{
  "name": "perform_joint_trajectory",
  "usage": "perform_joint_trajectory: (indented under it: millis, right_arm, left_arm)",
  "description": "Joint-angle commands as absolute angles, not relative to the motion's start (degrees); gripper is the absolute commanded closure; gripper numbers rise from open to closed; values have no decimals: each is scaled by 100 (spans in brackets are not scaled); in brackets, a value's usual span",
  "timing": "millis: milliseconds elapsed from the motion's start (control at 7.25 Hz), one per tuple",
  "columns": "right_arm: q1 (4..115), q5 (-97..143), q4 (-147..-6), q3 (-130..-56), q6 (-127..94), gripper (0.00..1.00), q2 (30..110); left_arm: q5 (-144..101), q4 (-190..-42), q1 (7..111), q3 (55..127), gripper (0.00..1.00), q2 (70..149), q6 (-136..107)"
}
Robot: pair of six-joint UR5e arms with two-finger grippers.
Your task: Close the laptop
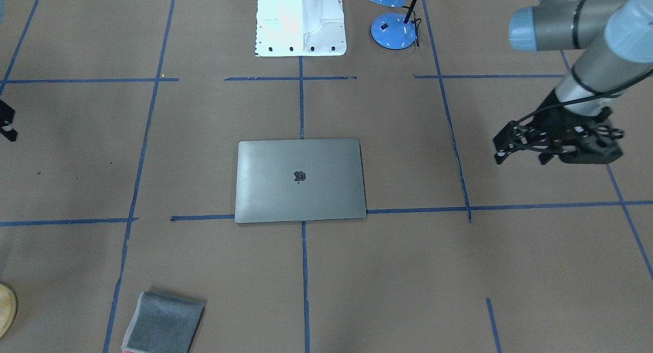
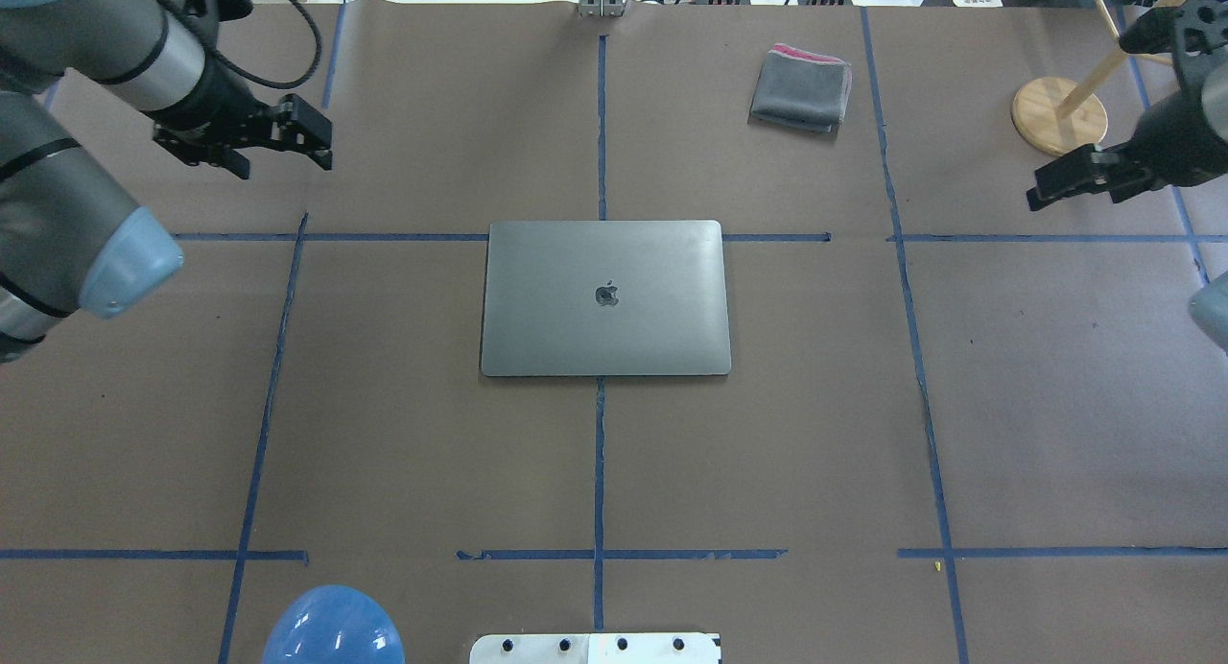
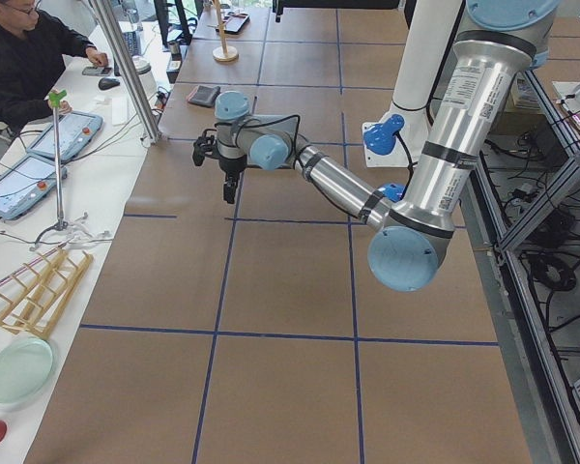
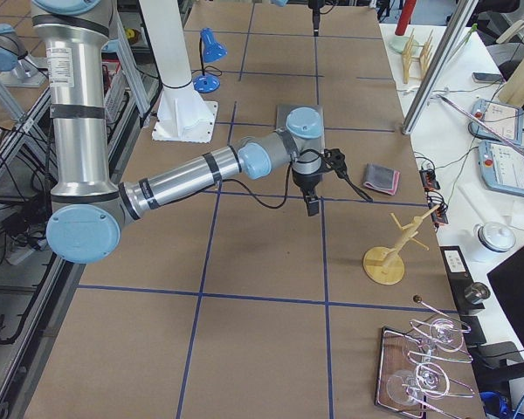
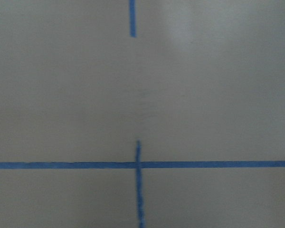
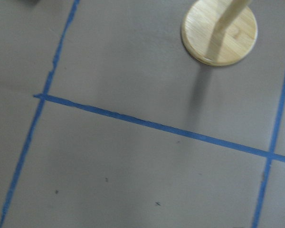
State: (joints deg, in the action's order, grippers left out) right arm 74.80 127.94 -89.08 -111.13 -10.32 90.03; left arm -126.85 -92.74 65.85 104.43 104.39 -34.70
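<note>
The space-grey laptop (image 1: pixel 300 180) lies flat at the table's middle with its lid down and the dark apple logo facing up; it also shows in the overhead view (image 2: pixel 604 297). My left gripper (image 2: pixel 283 160) hangs above the table well off to the laptop's left and farther out, open and empty; in the front-facing view (image 1: pixel 520 159) it is at the right. My right gripper (image 2: pixel 1070 189) hovers far off to the laptop's right, near the table's edge, and looks open and empty. Neither gripper touches the laptop.
A folded grey cloth (image 2: pixel 801 88) lies beyond the laptop to its right. A wooden stand with a round base (image 2: pixel 1058 115) is beside my right gripper. A blue desk lamp (image 1: pixel 393 29) and the white robot base (image 1: pixel 301 21) are on the robot's side.
</note>
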Motion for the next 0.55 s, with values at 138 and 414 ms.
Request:
perform_joint_trajectory:
  millis: [138,414]
  right_arm:
    - [8611,13058,-10133,-10865,1185,0,9201]
    - [8666,13552,-10099,-10556,838,0,9317]
  left_arm:
    - [-13289,-8371,8327,10014,0,9730,-607]
    - [-13525,-8349,8945,9268,0,9423,312]
